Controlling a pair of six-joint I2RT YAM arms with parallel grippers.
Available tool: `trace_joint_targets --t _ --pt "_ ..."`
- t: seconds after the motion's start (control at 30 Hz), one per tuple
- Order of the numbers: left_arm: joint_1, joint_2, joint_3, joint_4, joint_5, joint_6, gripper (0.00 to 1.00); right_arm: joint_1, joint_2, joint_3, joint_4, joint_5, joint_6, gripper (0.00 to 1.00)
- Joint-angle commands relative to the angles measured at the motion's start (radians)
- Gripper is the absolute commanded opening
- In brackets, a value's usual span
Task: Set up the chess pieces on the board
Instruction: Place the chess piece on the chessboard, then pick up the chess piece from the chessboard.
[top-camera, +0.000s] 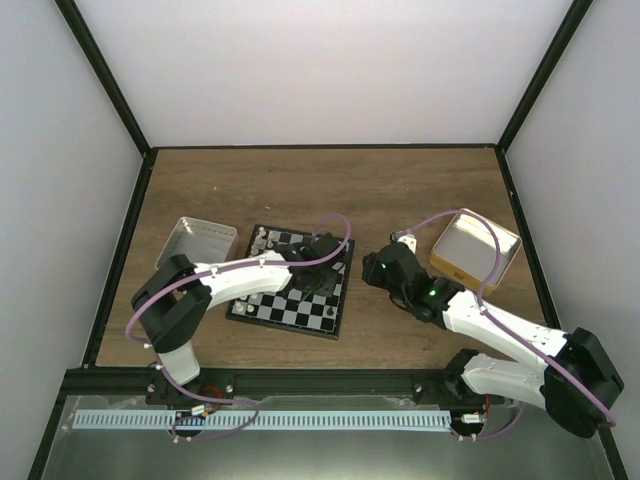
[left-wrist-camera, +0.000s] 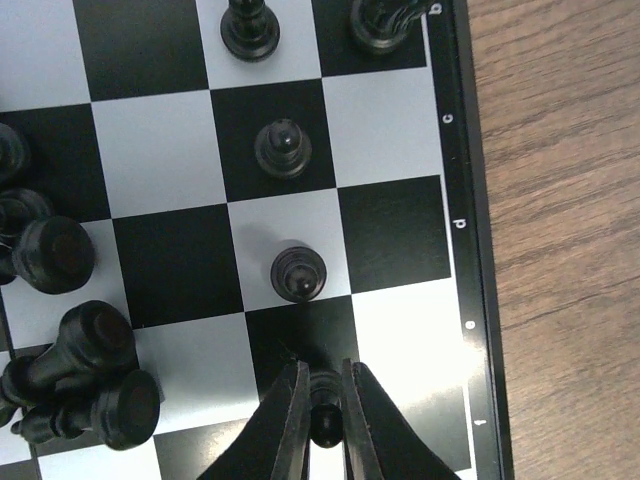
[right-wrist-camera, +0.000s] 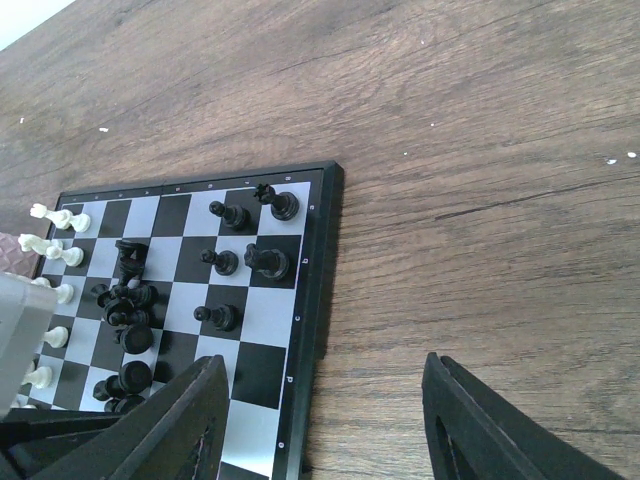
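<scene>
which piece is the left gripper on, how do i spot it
Find the chessboard on the wooden table, then its lettered edge facing the right arm. One row in, three black pawns line up; the held pawn alone is pinched by the left gripper.

Robot lab test cell; white panel walls (top-camera: 330, 60), black frame posts (top-camera: 107, 78), wood-grain table (top-camera: 320, 190), slotted cable duct (top-camera: 300, 420)

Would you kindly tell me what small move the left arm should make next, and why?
Probably open the left tool slightly to release the black pawn: it appears upright on a square, in line with two standing pawns near the board edge.
</scene>
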Motion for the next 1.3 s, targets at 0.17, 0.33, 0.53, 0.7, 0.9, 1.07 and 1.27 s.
trace_joint_targets --t 0.17,0.33,0.53,0.7,0.9,1.07,1.27 --pt "-0.005 0.034 0.001 0.018 -0.032 -0.006 0.12 -0.008 -0.002 -0.007 0.007 0.026 0.012 0.55" --pt "-0.006 0.044 0.001 0.032 -0.039 -0.005 0.12 -0.008 0.001 -0.007 0.009 0.027 0.011 0.55" --pt "-0.006 0.052 -0.002 0.031 -0.046 -0.006 0.16 -0.008 0.000 -0.010 0.010 0.028 0.009 0.55" --pt "-0.006 0.044 -0.002 0.027 -0.043 -0.005 0.24 -0.008 0.000 -0.011 0.009 0.024 0.013 0.55" --pt "-0.005 -0.018 -0.002 0.047 -0.032 0.002 0.31 -0.008 -0.010 -0.011 0.006 0.024 0.013 0.55" --pt "0.016 -0.079 -0.012 0.030 -0.100 -0.018 0.38 -0.009 -0.011 -0.012 0.005 0.023 0.016 0.55" --pt "0.079 -0.148 -0.073 0.041 -0.149 -0.046 0.42 -0.008 -0.008 -0.012 0.008 0.019 0.015 0.55"
